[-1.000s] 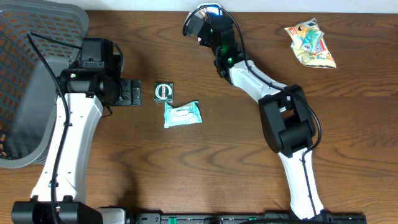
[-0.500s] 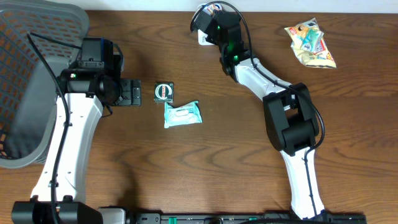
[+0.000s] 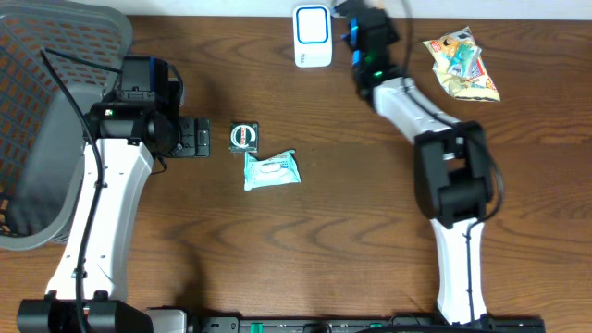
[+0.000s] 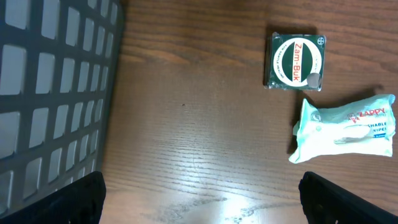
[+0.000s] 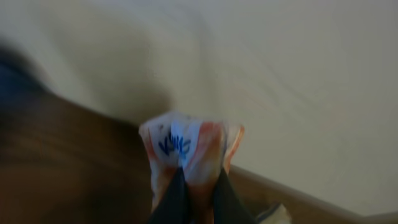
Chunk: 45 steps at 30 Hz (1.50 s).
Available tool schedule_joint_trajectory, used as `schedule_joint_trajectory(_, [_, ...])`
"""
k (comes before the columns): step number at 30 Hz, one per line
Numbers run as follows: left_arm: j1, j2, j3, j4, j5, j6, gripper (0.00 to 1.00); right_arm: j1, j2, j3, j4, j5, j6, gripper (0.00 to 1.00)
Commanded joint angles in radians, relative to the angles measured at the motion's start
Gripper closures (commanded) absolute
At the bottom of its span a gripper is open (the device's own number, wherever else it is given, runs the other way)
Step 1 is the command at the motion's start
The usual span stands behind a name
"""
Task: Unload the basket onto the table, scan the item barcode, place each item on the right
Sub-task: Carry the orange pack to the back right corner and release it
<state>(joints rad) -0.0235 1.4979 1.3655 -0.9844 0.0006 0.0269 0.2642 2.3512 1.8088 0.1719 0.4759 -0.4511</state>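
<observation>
Wood tabletop (image 3: 305, 240), seen overhead: Zam-Buk tin (image 3: 244, 137) is parked just beside the wide-open left gripper (image 3: 196, 139), right gripper (image 3: 355, 20) well away. Left wrist: wipes pack (image 4: 344, 126) is seen near the tin. Right wrist: fingers (image 5: 176, 198) are pinched shut, blurry.

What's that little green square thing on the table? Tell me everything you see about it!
It is a small square box, dark green, with a round label on top that reads Zam-Buk. It looks closed and undamaged. It lies flat, label up, on the brown wooden table. A pale green wipes packet lies right beside it, seemingly just apart. Nothing is holding it or resting on it.
</observation>
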Motion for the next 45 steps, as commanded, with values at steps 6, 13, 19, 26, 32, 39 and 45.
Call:
schedule_joint_trajectory(6, [0.000, 0.006, -0.007, -0.001, -0.010, 0.006, 0.02, -0.198, -0.175, 0.011, -0.227, -0.023, 0.393, 0.99])
schedule_joint_trajectory(13, [0.000, 0.006, -0.007, -0.001, -0.010, 0.006, 0.02, -0.325, -0.162, 0.011, -0.387, -0.191, 0.451, 0.99])
schedule_joint_trajectory(19, [0.000, 0.006, -0.007, -0.001, -0.010, 0.006, 0.02, -0.389, -0.156, 0.010, -0.433, -0.233, 0.467, 0.99])
schedule_joint_trajectory(26, [0.000, 0.006, -0.007, -0.001, -0.010, 0.006, 0.02, -0.403, -0.156, 0.010, -0.519, -0.233, 0.528, 0.99])
schedule_joint_trajectory(32, [0.000, 0.006, -0.007, -0.001, -0.010, 0.006, 0.02, -0.401, -0.156, 0.009, -0.576, -0.235, 0.533, 0.99])
schedule_joint_trajectory(39, [0.000, 0.006, -0.007, -0.001, -0.010, 0.006, 0.02, -0.401, -0.156, 0.009, -0.605, -0.235, 0.533, 0.81])
schedule_joint_trajectory(45, [0.000, 0.006, -0.007, -0.001, -0.010, 0.006, 0.02, -0.395, -0.156, 0.009, -0.628, -0.236, 0.533, 0.61])
